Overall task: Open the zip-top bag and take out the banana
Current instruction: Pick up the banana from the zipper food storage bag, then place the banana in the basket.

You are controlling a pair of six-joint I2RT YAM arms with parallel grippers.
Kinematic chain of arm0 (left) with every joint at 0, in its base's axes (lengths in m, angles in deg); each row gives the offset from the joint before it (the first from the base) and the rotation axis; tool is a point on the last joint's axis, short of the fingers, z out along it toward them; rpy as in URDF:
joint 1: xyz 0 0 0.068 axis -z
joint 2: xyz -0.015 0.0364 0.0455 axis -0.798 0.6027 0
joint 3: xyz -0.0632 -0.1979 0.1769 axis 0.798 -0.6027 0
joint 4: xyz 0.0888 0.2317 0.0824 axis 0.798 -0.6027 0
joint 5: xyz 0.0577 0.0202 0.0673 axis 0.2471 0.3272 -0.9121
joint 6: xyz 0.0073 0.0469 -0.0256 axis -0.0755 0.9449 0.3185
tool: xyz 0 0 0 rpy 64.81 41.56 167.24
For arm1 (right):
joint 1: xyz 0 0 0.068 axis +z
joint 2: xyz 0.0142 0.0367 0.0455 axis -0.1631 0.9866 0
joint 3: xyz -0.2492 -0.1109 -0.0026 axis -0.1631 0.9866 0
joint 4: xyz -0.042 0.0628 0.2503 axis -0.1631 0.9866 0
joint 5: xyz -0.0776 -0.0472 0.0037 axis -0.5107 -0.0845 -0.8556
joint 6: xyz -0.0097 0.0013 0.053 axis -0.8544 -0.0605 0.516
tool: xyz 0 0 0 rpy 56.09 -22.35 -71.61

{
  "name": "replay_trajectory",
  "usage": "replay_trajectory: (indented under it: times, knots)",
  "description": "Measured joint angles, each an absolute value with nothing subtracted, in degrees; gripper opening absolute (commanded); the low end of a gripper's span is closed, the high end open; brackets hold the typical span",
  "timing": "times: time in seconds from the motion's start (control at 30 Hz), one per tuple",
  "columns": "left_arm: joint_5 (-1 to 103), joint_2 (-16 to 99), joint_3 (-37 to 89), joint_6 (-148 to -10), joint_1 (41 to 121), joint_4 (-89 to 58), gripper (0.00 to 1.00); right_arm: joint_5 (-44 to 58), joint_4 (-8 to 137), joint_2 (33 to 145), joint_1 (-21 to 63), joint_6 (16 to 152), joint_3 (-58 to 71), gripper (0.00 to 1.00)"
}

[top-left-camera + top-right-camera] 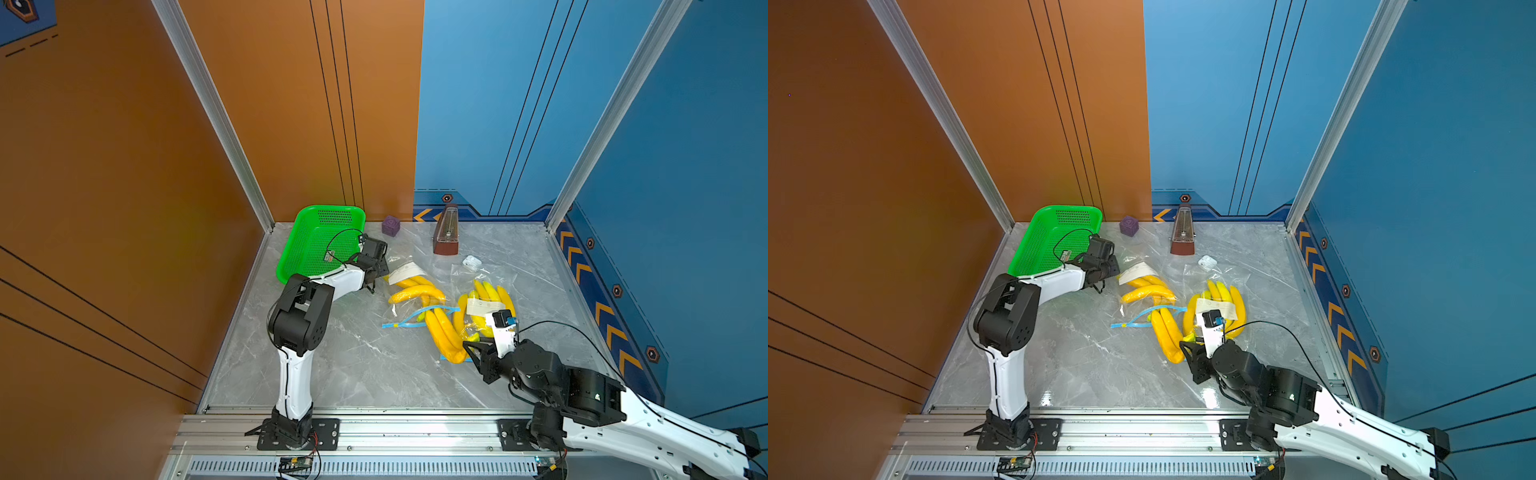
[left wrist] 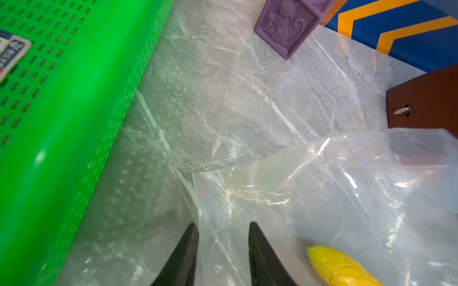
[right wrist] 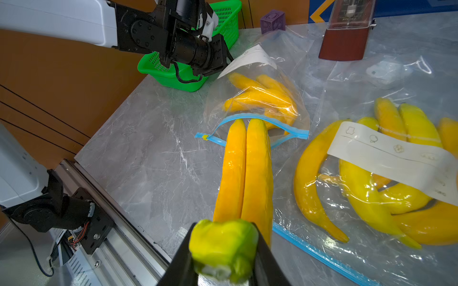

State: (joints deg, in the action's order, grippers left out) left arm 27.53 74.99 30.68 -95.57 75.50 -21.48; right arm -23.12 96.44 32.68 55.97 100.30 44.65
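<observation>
Right gripper (image 3: 223,224) is clamped on the green stem end of the banana (image 3: 245,173), a joined pair. The banana slopes down from the raised gripper toward the bag, mostly out of the zip-top bag (image 3: 257,99); only its tips sit in the open blue zip mouth (image 3: 250,118). In both top views the long axis runs diagonally, tips toward the far left into the bag and stem toward the near right by the gripper (image 1: 444,332). More bananas and a white paper strip are in the bag behind it. Left gripper (image 2: 223,224) is at the bag's far end beside the green basket (image 1: 320,241). Its jaws are parted with the bag's film edge in the gap, not pinched. A second bag of bananas (image 1: 490,299) lies just right of the banana, its plastic reaching under or against it; cannot tell which. Bare marble is open on the near-left side, between the banana and the left arm's base. The front rail (image 1: 374,432) is close behind the right gripper. Purple cube (image 1: 390,225) and metronome (image 1: 446,232) stand at the back wall, well apart from the banana.
</observation>
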Motion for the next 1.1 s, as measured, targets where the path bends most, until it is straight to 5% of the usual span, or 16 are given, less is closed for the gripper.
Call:
replay_trajectory:
  times: [0.33,0.63,1.1]
  knots:
    - [27.2,71.9,28.5,-94.1,75.8,-23.3,0.57,-19.6,101.2,33.8,56.0,99.0,40.8,0.22]
    - [27.2,51.0,12.7,-93.8,78.0,-23.2,0.71,-19.9,98.3,41.1,55.4,93.6,33.7,0.23]
    - [18.9,6.7,-11.4,-95.4,73.6,-31.4,0.8,-19.3,76.1,79.0,46.8,86.0,14.9,0.22]
